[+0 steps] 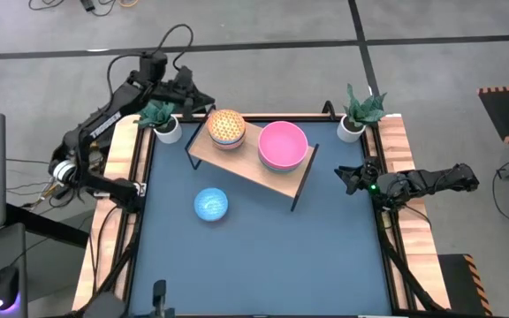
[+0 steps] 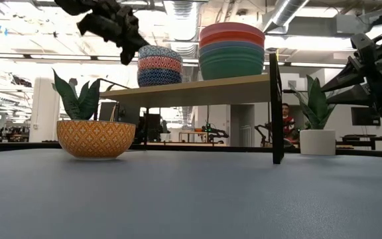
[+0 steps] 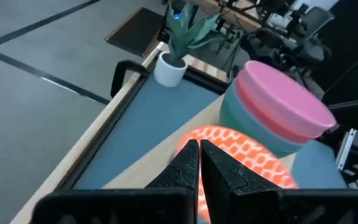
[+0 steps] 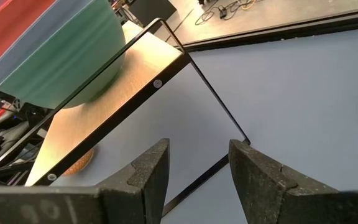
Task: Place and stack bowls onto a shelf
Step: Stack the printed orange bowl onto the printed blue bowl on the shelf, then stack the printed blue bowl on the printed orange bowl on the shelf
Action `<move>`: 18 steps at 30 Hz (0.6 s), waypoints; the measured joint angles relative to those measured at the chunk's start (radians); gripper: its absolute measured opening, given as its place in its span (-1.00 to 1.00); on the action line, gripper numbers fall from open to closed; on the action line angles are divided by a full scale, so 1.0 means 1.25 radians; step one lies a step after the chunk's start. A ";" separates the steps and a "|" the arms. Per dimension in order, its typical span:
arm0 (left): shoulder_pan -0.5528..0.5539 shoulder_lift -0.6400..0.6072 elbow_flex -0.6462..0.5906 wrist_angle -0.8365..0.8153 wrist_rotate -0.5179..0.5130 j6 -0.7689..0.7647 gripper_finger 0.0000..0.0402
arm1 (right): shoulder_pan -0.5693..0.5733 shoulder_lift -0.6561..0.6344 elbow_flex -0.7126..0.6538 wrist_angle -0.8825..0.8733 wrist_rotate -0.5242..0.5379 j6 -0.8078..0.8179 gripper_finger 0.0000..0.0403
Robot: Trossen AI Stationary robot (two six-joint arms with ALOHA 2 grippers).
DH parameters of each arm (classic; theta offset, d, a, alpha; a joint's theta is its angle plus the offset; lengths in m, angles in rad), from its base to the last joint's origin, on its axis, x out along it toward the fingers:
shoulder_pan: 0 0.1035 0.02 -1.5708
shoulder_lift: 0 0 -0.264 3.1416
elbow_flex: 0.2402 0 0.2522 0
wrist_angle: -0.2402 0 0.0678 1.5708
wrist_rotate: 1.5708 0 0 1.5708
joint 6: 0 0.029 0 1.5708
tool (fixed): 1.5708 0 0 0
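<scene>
On the shelf (image 1: 263, 168) the big stack of bowls (image 1: 283, 146) with the pink one on top sits toward three o'clock, and a smaller patterned stack (image 1: 225, 129) sits toward nine o'clock. The left gripper (image 1: 186, 95) hangs just beyond the patterned stack at about eleven o'clock with its jaws pressed together and holding nothing. The right gripper (image 1: 350, 176) waits off the shelf's three o'clock end with jaws part open and empty, and one small patterned bowl (image 1: 211, 204) rests alone on the blue surface (image 1: 263, 256) near seven o'clock from the shelf.

Blue table (image 1: 263, 256) with wooden shelf (image 1: 250, 163), several patterned bowls (image 1: 210, 204), two potted plants (image 1: 350, 115).
</scene>
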 joint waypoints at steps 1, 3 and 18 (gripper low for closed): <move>-0.004 -0.013 0.000 -0.002 -0.001 -0.015 -1.00 | 0.000 0.000 0.000 0.000 0.000 0.000 -0.05; -0.014 -0.045 0.000 -0.016 -0.001 -0.038 -1.00 | 0.000 0.000 0.000 0.000 0.000 0.000 -0.05; -0.507 -0.231 0.000 -0.277 -0.351 -0.034 -0.98 | 0.000 0.000 0.000 0.000 -0.001 -0.019 -0.05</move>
